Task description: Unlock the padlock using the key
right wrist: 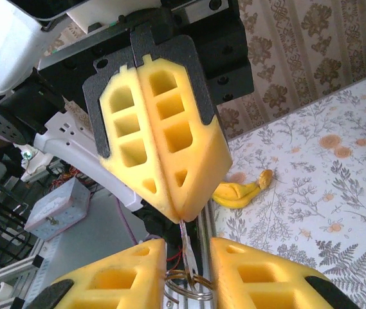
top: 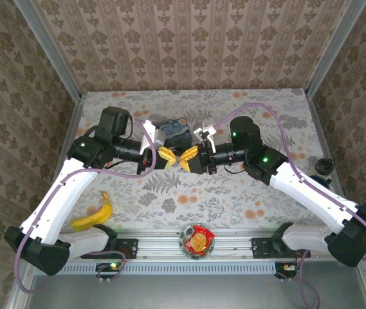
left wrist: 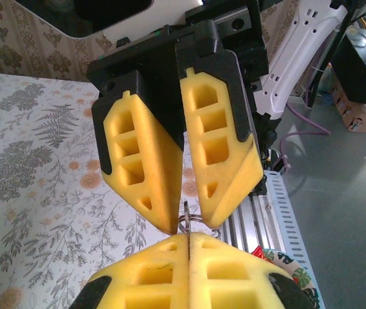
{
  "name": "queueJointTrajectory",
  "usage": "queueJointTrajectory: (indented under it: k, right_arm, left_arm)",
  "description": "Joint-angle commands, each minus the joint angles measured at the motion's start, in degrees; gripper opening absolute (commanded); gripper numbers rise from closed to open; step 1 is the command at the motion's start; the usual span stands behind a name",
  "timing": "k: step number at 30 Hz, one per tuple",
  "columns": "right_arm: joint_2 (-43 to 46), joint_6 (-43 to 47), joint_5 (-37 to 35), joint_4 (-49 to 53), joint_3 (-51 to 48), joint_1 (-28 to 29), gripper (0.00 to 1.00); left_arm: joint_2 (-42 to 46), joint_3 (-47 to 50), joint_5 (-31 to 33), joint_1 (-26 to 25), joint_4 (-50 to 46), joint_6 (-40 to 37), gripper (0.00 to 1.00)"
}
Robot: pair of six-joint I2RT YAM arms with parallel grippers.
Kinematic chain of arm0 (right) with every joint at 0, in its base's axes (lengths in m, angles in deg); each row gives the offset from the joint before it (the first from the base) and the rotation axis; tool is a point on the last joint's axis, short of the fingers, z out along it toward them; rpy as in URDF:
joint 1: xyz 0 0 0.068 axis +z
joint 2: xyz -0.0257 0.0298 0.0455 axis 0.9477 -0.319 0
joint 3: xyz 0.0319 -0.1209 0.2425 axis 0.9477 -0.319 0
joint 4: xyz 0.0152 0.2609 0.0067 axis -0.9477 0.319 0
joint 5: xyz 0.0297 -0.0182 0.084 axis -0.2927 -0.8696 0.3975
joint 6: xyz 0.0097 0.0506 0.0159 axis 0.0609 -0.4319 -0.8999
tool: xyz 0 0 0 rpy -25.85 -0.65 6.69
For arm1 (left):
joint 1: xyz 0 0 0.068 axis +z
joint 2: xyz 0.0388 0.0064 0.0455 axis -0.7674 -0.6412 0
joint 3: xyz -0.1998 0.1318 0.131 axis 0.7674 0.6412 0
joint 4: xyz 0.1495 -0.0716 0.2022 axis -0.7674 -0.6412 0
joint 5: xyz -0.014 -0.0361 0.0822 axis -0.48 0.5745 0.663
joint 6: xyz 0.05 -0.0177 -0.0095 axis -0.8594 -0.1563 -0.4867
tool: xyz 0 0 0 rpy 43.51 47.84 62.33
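Left pincer (left wrist: 188, 250) pinches key (left wrist: 187, 212) between right pincer (left wrist: 192, 225) tips.

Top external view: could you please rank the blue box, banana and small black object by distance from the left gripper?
From the left gripper:
1. blue box, just behind it.
2. banana, near left corner.
3. small black object, right edge.

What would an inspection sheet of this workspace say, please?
Surface: floral table.
Job's things: key in left gripper, with key ring; small dark object at right edge, perhaps the padlock.
Clutter: blue box, banana, bowl holding a red packet.
Grippers: left gripper shut on key; right gripper jaws around key ring, grip unclear.
Cables: purple cables along both arms.
Surroundings: wallpapered walls.
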Motion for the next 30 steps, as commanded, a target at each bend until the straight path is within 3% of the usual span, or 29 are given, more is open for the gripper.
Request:
queueJointTrajectory:
  k: [1, 6, 13, 18, 24, 27, 30]
  right_arm:
    - [-0.6, 1.4, 2.0, 1.3, 1.9, 0.2, 0.26]
    - [-1.2, 1.3, 2.5, 1.2, 2.3, 0.2, 0.25]
    - [-2.0, 1.2, 2.8, 1.2, 2.9, 0.2, 0.14]
    - [-1.7, 2.5, 2.6, 2.6, 2.9, 0.2, 0.12]
    - [-2.2, 2.8, 3.7, 3.2, 3.4, 0.2, 0.12]
    - [-2.7, 3.2, 4.1, 4.3, 3.9, 0.2, 0.26]
    - [-3.0, 3.4, 4.6, 4.7, 4.2, 0.2, 0.27]
  left_arm:
    - [0.5, -0.2, -2.4, 0.7, 1.3, 1.4, 0.0]
    - [0.5, 0.0, -2.7, 0.7, 1.6, 1.6, 0.0]
    - [0.5, 0.1, -2.8, 0.8, 1.7, 1.7, 0.0]
    - [0.9, 0.4, -2.8, 1.7, 2.4, 2.7, 0.0]
    - [1.2, 1.1, -3.5, 2.1, 4.0, 4.0, 0.0]
    - [1.3, 1.2, -3.6, 2.3, 4.4, 4.5, 0.0]
    - [1.4, 1.2, -4.0, 2.4, 4.7, 4.6, 0.0]
